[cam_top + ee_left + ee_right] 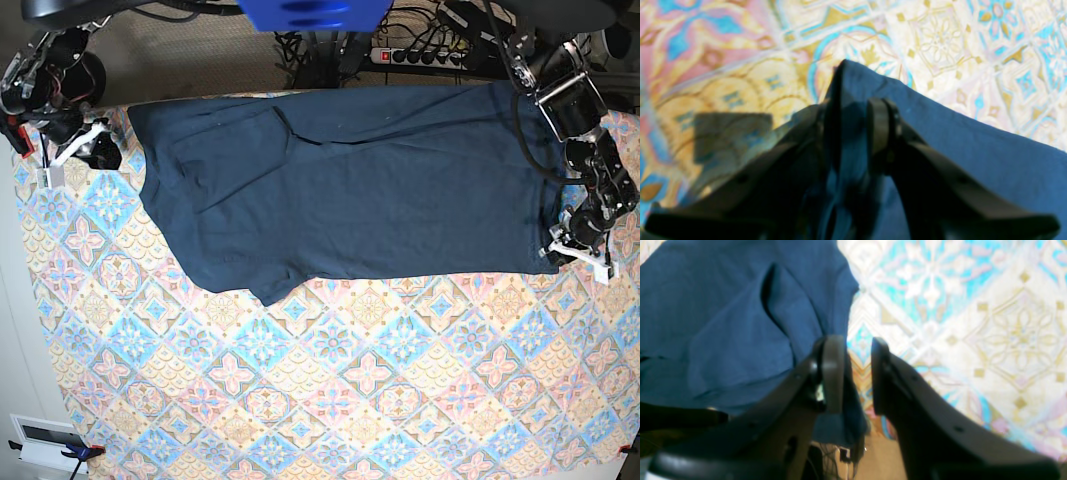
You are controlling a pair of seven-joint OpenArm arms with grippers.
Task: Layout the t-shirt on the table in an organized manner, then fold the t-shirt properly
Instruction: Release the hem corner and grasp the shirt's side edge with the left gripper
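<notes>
The navy t-shirt (pixel 350 180) lies spread flat along the far part of the patterned table (pixel 350 400), one sleeve pointing toward the near side at the left. My left gripper (pixel 555 250) is at the shirt's right edge. In the left wrist view the left gripper (pixel 855 123) is part open at a bunched fold of the t-shirt (pixel 973 160), above the table (pixel 957 43). My right gripper (pixel 105 155) is just off the shirt's left edge. In the right wrist view the right gripper (pixel 858 373) has its jaws slightly apart, the t-shirt (pixel 723 323) edge beside the left finger (pixel 833 373) and the table (pixel 973 323) showing in the gap.
A power strip (pixel 430 55) and cables lie behind the table's far edge. A blue object (pixel 310 12) is at the top centre. A white box (pixel 45 440) stands off the table's near left corner. The table's edges run close to both grippers.
</notes>
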